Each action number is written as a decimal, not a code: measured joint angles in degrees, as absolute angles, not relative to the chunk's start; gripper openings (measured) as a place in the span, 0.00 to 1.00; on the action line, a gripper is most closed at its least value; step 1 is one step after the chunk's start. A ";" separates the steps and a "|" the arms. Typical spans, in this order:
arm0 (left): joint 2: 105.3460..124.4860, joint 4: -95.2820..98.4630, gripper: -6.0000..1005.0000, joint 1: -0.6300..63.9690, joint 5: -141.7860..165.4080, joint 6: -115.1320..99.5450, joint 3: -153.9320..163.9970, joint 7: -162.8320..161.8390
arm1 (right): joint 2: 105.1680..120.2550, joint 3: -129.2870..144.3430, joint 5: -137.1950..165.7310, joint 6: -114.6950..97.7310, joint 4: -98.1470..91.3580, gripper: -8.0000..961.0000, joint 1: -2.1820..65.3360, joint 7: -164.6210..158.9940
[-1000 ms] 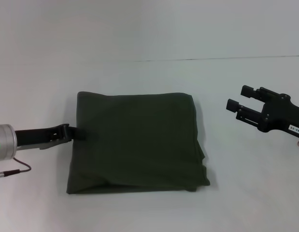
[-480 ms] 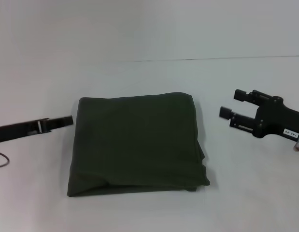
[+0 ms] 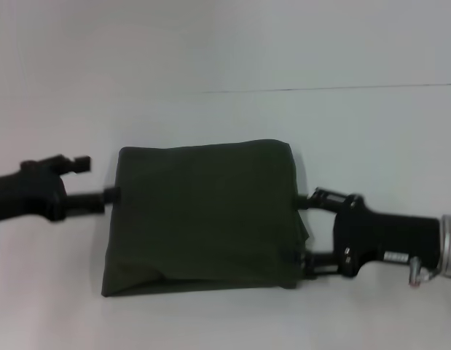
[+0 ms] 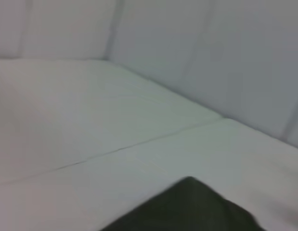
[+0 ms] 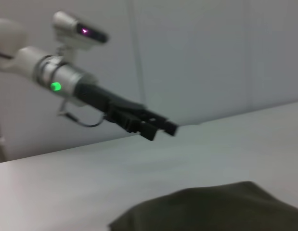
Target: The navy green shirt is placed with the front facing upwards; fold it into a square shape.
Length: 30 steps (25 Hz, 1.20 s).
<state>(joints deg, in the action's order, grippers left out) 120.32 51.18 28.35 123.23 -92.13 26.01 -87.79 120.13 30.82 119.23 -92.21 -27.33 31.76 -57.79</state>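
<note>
1. Shirt: folded into a rough square at tabletop centre; layers at its 4 o'clock corner sit uneven.
2. Risk, as judged: a sideways nudge could drag those layers open.
3. Right end effector: fingers spread, hovering above the 3 o'clock edge, holding nothing.
4. Left end effector: spread, just beside the 9 o'clock edge.

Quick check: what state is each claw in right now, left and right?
Left claw: open, at the navy green shirt's left edge, holding nothing.
Right claw: open, fingers spread along the shirt's right edge, not clamped on it.
</note>
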 joint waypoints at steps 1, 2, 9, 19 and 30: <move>120.25 51.23 0.84 28.11 123.27 -94.88 25.90 -85.40 | 120.15 31.40 119.22 -93.12 -26.50 0.98 31.87 -56.55; 120.16 51.28 0.87 27.84 123.38 -97.32 25.83 -82.96 | 120.18 31.95 119.19 -94.03 -25.49 0.98 32.08 -55.52; 120.18 51.51 0.94 25.79 126.56 -109.20 25.57 -76.53 | 120.40 35.96 119.16 -94.26 -17.94 0.98 35.02 -51.57; 120.19 52.22 0.94 24.86 130.62 -114.74 23.43 -76.34 | 120.69 39.01 119.17 -89.94 -12.13 0.97 38.91 -48.32; 120.29 51.79 0.94 24.70 130.70 -115.66 22.74 -76.26 | 120.76 38.71 119.18 -88.82 -10.54 0.97 39.34 -46.78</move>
